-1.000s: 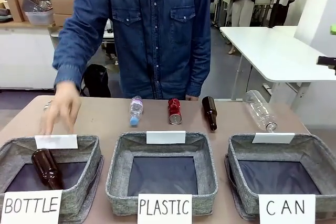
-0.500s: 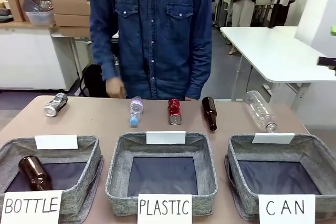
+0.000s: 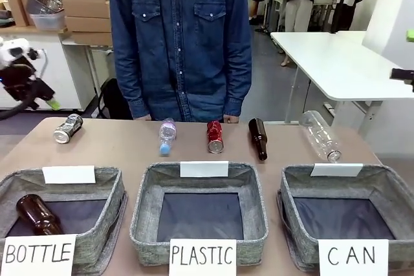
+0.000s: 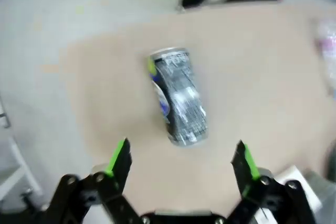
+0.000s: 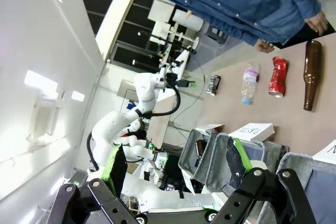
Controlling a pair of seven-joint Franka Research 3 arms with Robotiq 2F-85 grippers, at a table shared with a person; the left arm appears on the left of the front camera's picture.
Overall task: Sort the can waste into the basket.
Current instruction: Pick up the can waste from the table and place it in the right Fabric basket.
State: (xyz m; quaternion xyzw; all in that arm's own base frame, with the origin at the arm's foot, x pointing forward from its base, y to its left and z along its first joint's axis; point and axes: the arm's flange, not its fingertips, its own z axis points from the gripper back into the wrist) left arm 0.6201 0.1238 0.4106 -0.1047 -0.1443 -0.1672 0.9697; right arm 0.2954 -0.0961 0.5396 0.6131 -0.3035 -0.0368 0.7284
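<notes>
A dark-sided can [image 3: 68, 128] with a silver end lies on its side at the table's far left. A red can [image 3: 215, 137] lies near the far middle. In the left wrist view the dark can [image 4: 177, 95] sits just beyond my left gripper [image 4: 182, 158], whose green-padded jaws stand open and apart from it. From the front, the left gripper [image 3: 45, 97] hovers above and left of that can. The grey basket signed "CAN" [image 3: 294, 182] stands at the near right. My right gripper [image 5: 176, 163] is open, high up, holding nothing, and looks across at the red can [image 5: 277, 76].
Baskets signed "PLASTIC" [image 3: 145, 189] and "BOTTLE" [image 3: 113, 185] stand at near middle and left; a brown bottle [image 3: 37, 214] lies in the latter. A small plastic bottle [image 3: 167, 136], a brown bottle [image 3: 258, 138] and a clear bottle [image 3: 320, 136] lie along the far side. A person stands behind.
The person's hand left the dark can on the table and drew back. The brown bottle settled in the BOTTLE basket. My left arm came into the front view above that can.
</notes>
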